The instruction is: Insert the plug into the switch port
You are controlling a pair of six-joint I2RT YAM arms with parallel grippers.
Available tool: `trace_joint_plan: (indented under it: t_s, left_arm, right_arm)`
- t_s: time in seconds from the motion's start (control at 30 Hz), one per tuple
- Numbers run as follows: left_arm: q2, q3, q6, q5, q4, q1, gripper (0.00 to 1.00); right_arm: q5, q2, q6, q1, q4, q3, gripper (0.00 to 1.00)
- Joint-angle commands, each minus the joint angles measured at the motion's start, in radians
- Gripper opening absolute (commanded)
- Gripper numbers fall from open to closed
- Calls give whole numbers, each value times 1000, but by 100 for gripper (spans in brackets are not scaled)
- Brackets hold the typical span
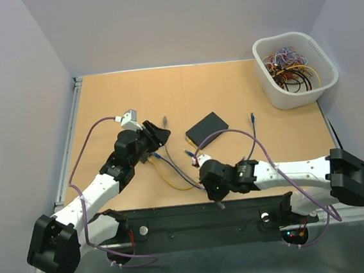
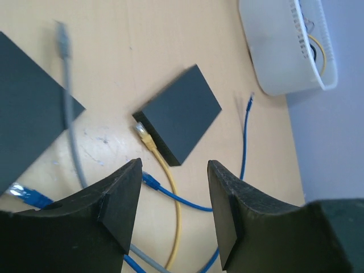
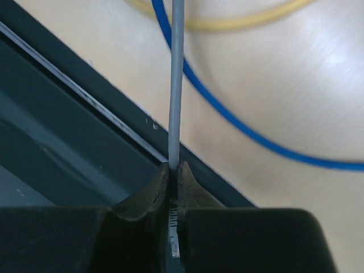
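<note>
The right gripper [image 3: 173, 168] is pinching shut on a thin grey cable [image 3: 176, 85]. A small clear plastic plug [image 3: 173, 242] is sitting deep between its fingers and is mostly hidden by them, so its shape is hard to make out. Under this gripper the black metal rail [image 1: 196, 216] at the table's near edge is filling the lower left of the right wrist view.

The left gripper [image 2: 173, 165] is standing partly open, with nothing between its fingers. Past them the flat black rectangular switch box [image 2: 181, 114] is lying on the tan wooden table [image 1: 126, 96], well apart from the held plug. A yellow cable [image 2: 162, 170] is lying loose against its side, and a blue cable [image 2: 244, 136] is curving beside it. A dark slab [image 2: 28, 125] is being cut off by the left edge; I cannot tell what it is.

Only the overhead view is showing the whole white plastic basket [image 1: 295, 67] of tangled wires at the far right corner. Pale grey walls [image 1: 177, 21] are closing in the table.
</note>
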Motion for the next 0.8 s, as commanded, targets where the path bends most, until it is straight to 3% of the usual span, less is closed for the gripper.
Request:
trace_joint_plan:
  t_s: [0.0, 0.03, 0.13, 0.3, 0.43, 0.5, 0.63, 0.77]
  left_arm:
    - [-69, 59, 54, -96, -111, 40, 61]
    - [-90, 58, 57, -88, -114, 60, 61]
    - [-120, 42, 56, -46, -118, 104, 61]
    - [-132, 29, 54, -12, -119, 126, 61]
    - [-129, 24, 53, 1, -113, 128, 61]
    - [-131, 22, 53, 5, -104, 129, 60]
    - [-135, 21, 56, 10, -101, 128, 61]
    - [-134, 15, 57, 14, -92, 128, 60]
  right_arm:
    - [77, 39, 112, 95, -136, 51, 17]
    - [83, 60, 126, 128, -156, 59, 40]
    - [138, 64, 177, 171, -207, 87, 69]
    - [313, -68, 240, 173, -215, 169, 86]
    - [509, -171, 237, 164, -195, 249, 93]
    - [529, -183, 191, 104, -149, 269, 93]
    - [349, -124, 80, -95, -23, 297, 86]
    - [237, 92, -4, -230, 58, 407, 77]
